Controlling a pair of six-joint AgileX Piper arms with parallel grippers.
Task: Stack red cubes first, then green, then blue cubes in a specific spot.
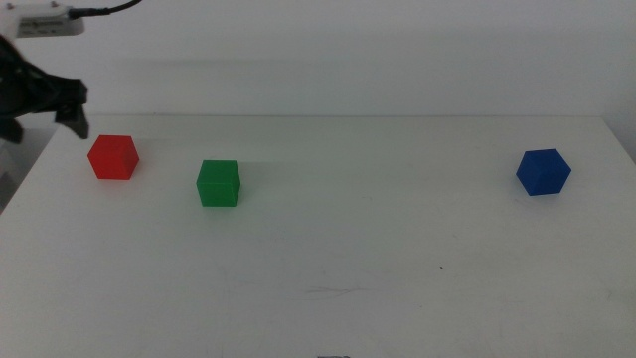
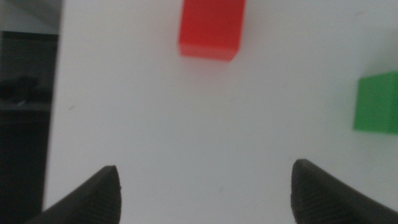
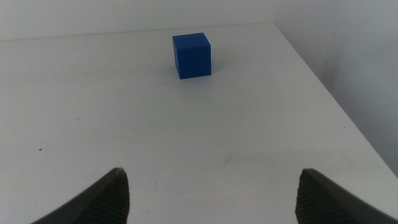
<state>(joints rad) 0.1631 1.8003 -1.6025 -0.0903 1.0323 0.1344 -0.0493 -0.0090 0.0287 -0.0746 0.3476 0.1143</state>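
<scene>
Three cubes are sitting on the white table (image 1: 328,268), one of each colour, none stacked, none touching. Far left, the left gripper (image 1: 45,104) is hanging over the table's back left corner, just beside the red cube (image 1: 112,157); its wrist view is showing the jaws spread wide with bare tabletop between them, gripping nothing, and the red cube (image 2: 210,28) lying ahead of the tips. One red cube is resting near the left edge. One green cube (image 1: 218,183) is sitting near it to the right and slightly closer to the camera, apart from the red one; it is also showing at the edge of the left wrist view (image 2: 377,102). One blue cube (image 1: 543,171) is resting well apart, near the right edge. The right gripper (image 3: 211,193) is out of the middle view; its wrist view is showing both jaws wide open and empty, the blue cube (image 3: 191,55) well ahead of them near the table's corner.
</scene>
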